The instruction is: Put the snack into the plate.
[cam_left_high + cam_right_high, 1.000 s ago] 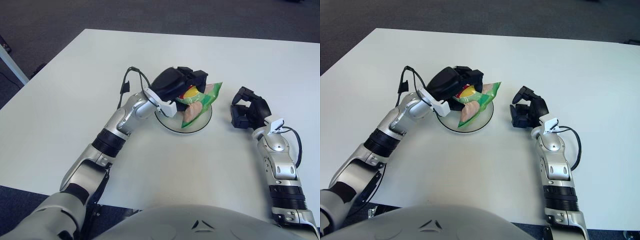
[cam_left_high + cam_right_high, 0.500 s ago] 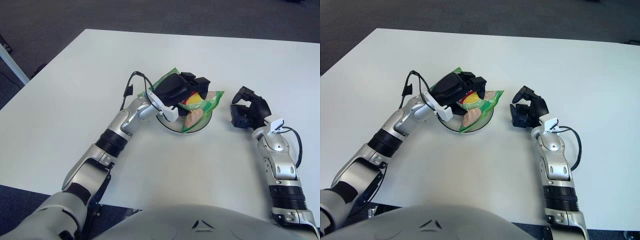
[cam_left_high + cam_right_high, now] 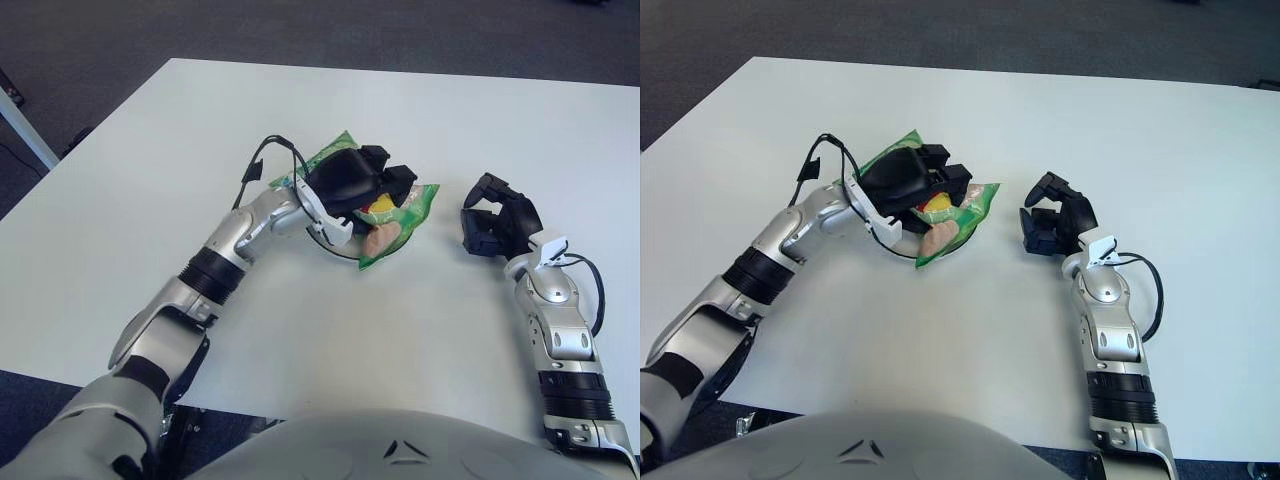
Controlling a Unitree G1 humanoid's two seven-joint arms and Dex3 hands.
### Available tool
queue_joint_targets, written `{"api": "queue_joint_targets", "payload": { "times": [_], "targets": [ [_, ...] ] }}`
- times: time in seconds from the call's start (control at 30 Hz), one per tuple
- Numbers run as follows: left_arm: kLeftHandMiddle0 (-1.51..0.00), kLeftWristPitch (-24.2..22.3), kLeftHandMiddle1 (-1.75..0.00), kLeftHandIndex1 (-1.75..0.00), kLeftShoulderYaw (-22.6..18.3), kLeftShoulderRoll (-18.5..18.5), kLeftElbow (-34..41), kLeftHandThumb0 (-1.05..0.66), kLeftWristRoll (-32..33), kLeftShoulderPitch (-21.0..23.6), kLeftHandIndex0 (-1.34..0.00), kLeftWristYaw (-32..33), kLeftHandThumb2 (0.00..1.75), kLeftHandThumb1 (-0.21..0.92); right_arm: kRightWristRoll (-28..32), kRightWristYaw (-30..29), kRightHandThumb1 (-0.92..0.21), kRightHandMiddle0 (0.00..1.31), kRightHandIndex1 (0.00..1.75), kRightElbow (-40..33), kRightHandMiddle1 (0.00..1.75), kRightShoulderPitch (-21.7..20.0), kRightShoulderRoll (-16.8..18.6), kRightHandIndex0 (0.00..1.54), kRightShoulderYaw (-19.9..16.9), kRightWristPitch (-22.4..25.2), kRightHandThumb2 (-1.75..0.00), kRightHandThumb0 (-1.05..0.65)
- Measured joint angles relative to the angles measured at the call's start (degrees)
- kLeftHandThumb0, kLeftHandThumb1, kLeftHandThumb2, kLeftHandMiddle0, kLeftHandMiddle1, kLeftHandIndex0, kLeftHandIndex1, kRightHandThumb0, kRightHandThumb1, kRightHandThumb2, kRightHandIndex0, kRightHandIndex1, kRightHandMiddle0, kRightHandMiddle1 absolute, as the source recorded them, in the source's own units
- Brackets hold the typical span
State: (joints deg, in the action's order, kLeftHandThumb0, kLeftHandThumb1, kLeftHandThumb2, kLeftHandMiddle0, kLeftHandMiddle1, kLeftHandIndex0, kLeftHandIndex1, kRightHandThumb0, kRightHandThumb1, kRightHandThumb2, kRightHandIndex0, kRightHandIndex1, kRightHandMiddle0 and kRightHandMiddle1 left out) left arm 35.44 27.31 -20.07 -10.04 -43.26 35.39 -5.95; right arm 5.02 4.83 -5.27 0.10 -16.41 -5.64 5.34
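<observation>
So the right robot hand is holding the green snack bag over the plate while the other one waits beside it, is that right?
Not quite: the left robot hand is on the green snack bag over the plate, as the left eye view shows. The right robot hand is the one waiting beside it, holding nothing.

The left hand (image 3: 352, 183) has pulled the snack (image 3: 385, 222) leftward and flatter over the plate (image 3: 326, 235); its elbow has swung outward.

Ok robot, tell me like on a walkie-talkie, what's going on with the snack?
Left hand on snack bag, over the plate. Right hand idle on table. Nothing in the way.
</observation>
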Motion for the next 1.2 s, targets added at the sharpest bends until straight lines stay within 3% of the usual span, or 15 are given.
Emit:
{"api": "queue_joint_targets", "payload": {
  "times": [0.03, 0.07, 0.13, 0.17, 0.27, 0.37, 0.4, 0.57, 0.83, 0.97, 1.2],
  "targets": [
    [-0.46, 0.3, -1.75, -1.41, 0.0, -0.5, 0.4, 0.33, 0.6, 0.0, -0.08, -1.2, 1.13, 0.47, 0.0, 0.0, -0.42, 0.53, 1.75, 0.0, 1.75, 0.0, 0.0, 1.22, 0.0, 0.0, -1.18, -0.45],
    [-0.36, 0.5, -1.75, -1.3, 0.0, -0.8, 0.7, -0.05, 1.2, 0.0, -0.05, -1.9, 1.01, 0.51, 0.0, -0.1, -0.43, 0.53, 1.75, 0.0, 1.75, 0.0, 0.0, 1.22, 0.0, 0.0, -1.18, -0.45],
    [-0.24, 0.8, -1.7, -1.17, 0.0, -1.4, 1.1, -0.39, 3.5, 0.0, -0.03, -4.0, 0.86, 0.57, 0.0, -0.1, -0.43, 0.52, 1.75, -0.1, 1.75, 0.1, 0.0, 1.21, 0.0, 0.1, -1.18, -0.45],
    [-0.22, 0.8, -1.68, -1.14, 0.0, -1.6, 1.2, -0.46, 4.4, -0.1, -0.02, -4.9, 0.82, 0.58, 0.0, -0.1, -0.43, 0.52, 1.75, -0.1, 1.75, 0.1, 0.0, 1.21, 0.0, 0.1, -1.18, -0.45],
    [-0.13, 1.0, -1.24, -0.93, 0.0, -2.1, 1.5, -0.7, 7.8, -0.2, 0.0, -8.1, 0.66, 0.69, 0.0, -0.2, -0.42, 0.53, 1.75, -0.2, 1.75, 0.2, 0.0, 1.21, 0.0, 0.1, -1.18, -0.45],
    [-0.09, 1.8, -1.02, -0.78, 0.0, -2.5, 1.5, -0.76, 11.3, -0.2, 0.0, -10.9, 0.59, 0.75, 0.0, -0.2, -0.42, 0.53, 1.75, -0.3, 1.75, 0.2, 0.1, 1.2, -0.1, 0.2, -1.18, -0.45],
    [-0.07, 2.2, -0.85, -0.67, 0.0, -2.6, 1.5, -0.78, 12.2, -0.2, 0.0, -11.6, 0.54, 0.8, 0.0, -0.2, -0.42, 0.53, 1.75, -0.3, 1.75, 0.2, 0.1, 1.19, -0.1, 0.2, -1.19, -0.45],
    [-0.02, 3.4, -0.52, -0.38, -0.1, -3.7, 2.9, -0.83, 16.7, -0.2, 0.0, -15.9, 0.45, 0.89, 0.1, -0.2, -0.42, 0.53, 1.75, -0.3, 1.75, 0.2, 0.1, 1.18, -0.2, 0.3, -1.19, -0.45],
    [0.0, 4.2, -0.12, -0.05, -2.7, -6.7, 7.7, -0.96, 21.9, -0.1, 0.0, -20.5, 0.52, 0.92, 0.0, -0.4, -0.42, 0.53, 1.75, -0.6, 1.75, 0.4, 0.2, 1.16, -0.2, 0.5, -1.18, -0.45],
    [0.0, 4.6, -0.03, -0.01, -3.4, -6.8, 8.2, -1.03, 22.0, -0.3, 0.0, -20.7, 0.53, 0.92, 0.0, -0.6, -0.43, 0.52, 1.75, -0.9, 1.75, 0.5, 0.2, 1.16, -0.3, 0.9, -1.17, -0.45],
    [0.0, 3.1, 0.0, 0.0, -3.8, -6.9, 9.9, -1.05, 24.4, -0.3, 0.0, -23.4, 0.47, 0.92, 0.1, -0.6, -0.43, 0.52, 1.75, -1.0, 1.75, 0.5, 0.2, 1.15, -0.3, 1.0, -1.17, -0.45]
  ]
}}
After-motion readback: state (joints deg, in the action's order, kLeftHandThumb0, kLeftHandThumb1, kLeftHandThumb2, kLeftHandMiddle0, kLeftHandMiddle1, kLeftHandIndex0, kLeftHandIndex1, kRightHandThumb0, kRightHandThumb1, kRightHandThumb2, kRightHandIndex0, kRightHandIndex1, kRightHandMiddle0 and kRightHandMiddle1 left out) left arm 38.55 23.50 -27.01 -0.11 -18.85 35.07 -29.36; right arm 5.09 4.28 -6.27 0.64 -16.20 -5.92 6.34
